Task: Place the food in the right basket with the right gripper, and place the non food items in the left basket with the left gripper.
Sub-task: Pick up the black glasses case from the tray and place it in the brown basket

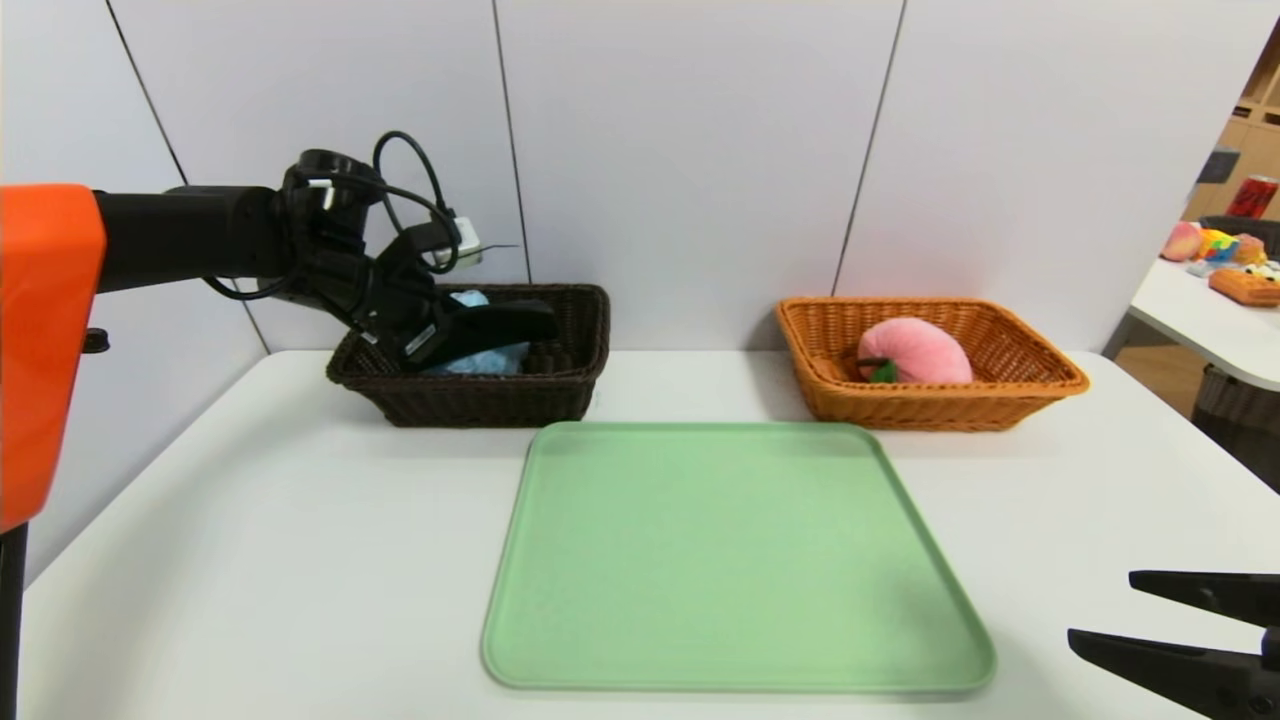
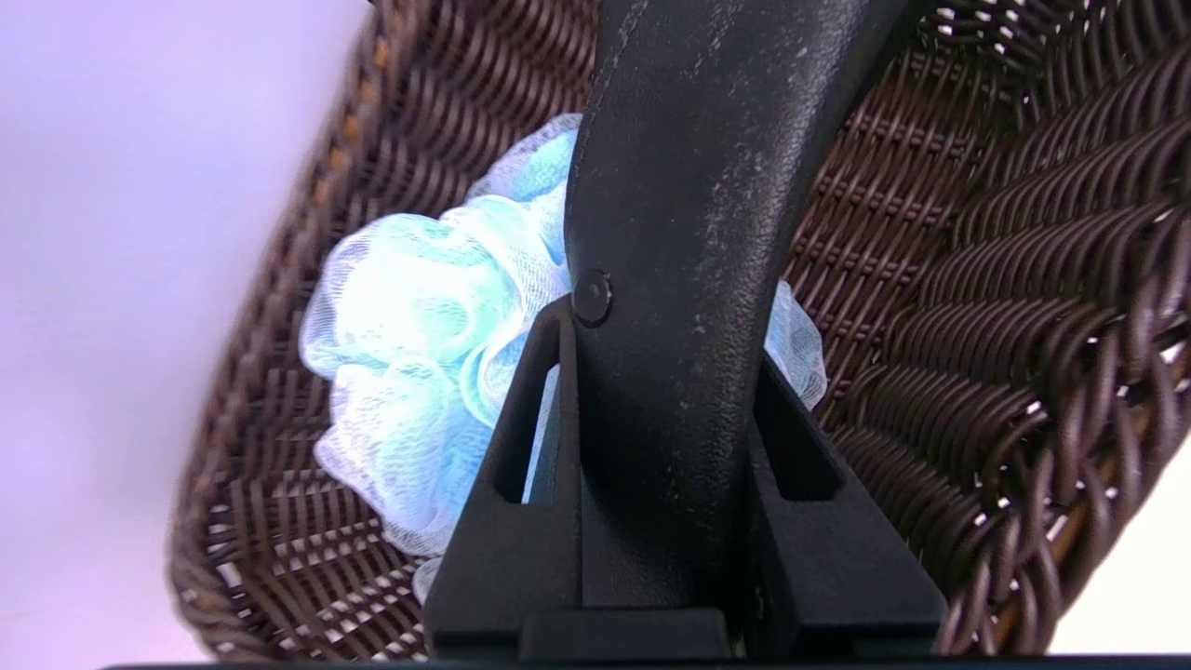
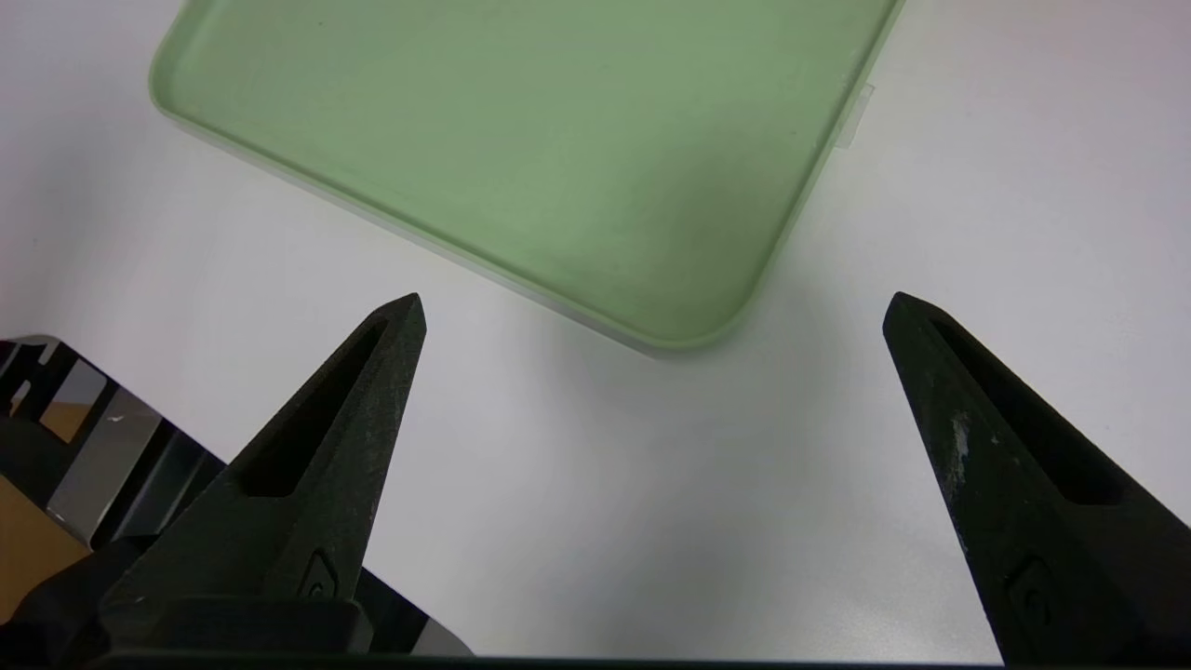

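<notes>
Left gripper (image 1: 455, 335) clamps black case (image 1: 490, 325) over brown basket (image 1: 570, 375), ready to drop; blue pouf (image 2: 419, 335) beneath fingers. Peach (image 1: 912, 352) sits in orange basket (image 1: 1040, 375). Right gripper (image 3: 651, 316) parked, fingers apart, beside tray (image 1: 740, 560).

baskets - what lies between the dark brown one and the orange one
Only bare white table between the dark brown basket and the orange basket, seen in the head view.

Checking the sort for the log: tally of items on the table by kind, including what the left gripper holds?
Baskets: 2, dark brown basket and orange-tan basket
Trays: 1, green tray
Food: 1, plush peach
Non-food: 2, blue bath pouf and black case in the left gripper
Total: 6
</notes>
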`<state>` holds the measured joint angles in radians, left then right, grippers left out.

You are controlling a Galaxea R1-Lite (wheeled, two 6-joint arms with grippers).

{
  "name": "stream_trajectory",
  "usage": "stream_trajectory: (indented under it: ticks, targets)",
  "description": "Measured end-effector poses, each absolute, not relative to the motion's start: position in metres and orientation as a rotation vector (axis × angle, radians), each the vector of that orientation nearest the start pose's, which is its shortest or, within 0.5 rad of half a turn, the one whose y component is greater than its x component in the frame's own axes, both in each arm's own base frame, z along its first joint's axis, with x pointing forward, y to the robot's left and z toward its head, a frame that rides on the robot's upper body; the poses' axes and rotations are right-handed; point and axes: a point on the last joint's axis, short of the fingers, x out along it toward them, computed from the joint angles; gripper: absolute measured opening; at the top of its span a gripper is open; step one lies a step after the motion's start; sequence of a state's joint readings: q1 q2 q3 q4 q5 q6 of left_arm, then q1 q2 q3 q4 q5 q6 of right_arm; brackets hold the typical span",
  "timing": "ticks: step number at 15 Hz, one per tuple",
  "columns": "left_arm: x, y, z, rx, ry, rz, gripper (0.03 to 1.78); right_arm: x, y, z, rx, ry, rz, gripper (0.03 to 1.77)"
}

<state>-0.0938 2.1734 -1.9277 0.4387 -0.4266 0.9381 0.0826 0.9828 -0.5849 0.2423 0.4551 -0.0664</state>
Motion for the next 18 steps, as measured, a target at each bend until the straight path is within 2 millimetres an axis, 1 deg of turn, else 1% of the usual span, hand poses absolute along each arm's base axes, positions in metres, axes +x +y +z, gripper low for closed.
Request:
stream_trajectory:
  ticks: [4,8,9,11,13,15,18]
  targets:
    - [0.440,-0.051,0.198,0.756,0.427,-0.788,0.45,0.104,0.018,0.191,0.058,0.623,0.539,1.70]
    - [0.442,-0.051,0.195,0.750,0.436,-0.790,0.45,0.104,0.018,0.191,0.059,0.625,0.538,1.70]
    - [0.442,-0.051,0.195,0.749,0.437,-0.789,0.53,0.104,0.018,0.191,0.059,0.626,0.538,1.70]
    - [0.442,-0.051,0.194,0.747,0.442,-0.789,0.79,0.103,0.018,0.191,0.059,0.626,0.538,1.70]
    - [0.442,-0.051,0.196,0.749,0.436,-0.786,1.00,0.103,0.018,0.191,0.059,0.626,0.538,1.70]
    - [0.441,-0.051,0.201,0.749,0.425,-0.781,1.16,0.102,0.018,0.190,0.059,0.625,0.538,1.70]
    - [0.438,-0.050,0.212,0.746,0.400,-0.764,1.34,0.102,0.018,0.190,0.059,0.625,0.538,1.70]
